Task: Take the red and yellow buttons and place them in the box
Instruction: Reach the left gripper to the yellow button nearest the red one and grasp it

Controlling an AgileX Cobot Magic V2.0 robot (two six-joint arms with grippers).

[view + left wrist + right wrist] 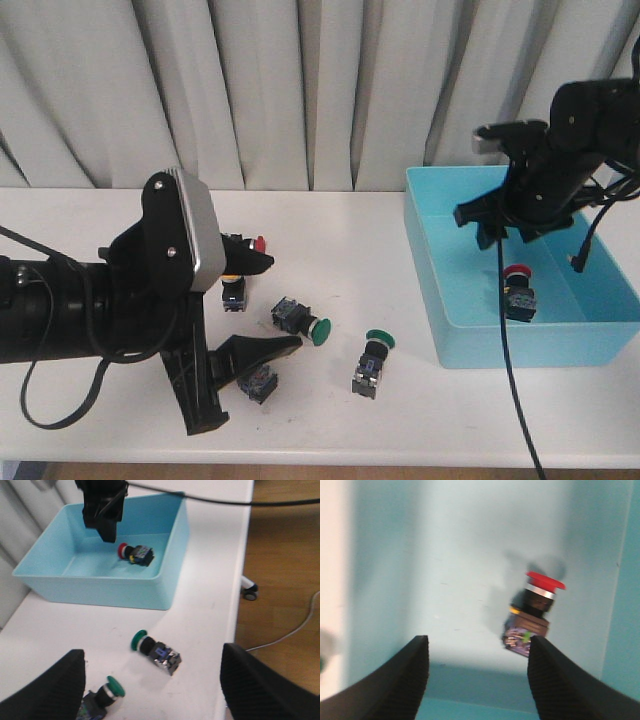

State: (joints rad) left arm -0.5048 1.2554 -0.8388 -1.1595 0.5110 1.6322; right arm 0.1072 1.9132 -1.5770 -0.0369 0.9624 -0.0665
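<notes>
One red button lies on its side on the floor of the turquoise box at the right; it also shows in the left wrist view and the right wrist view. My right gripper hangs open and empty above it, inside the box. On the table, a second red button and one that seems to have a yellow cap lie partly behind my left gripper. That gripper is open and holds nothing.
Two green-capped buttons lie on the white table between my left gripper and the box. Another switch body sits under the left gripper's lower finger, cap hidden. Curtains hang behind the table. The table's front edge is close.
</notes>
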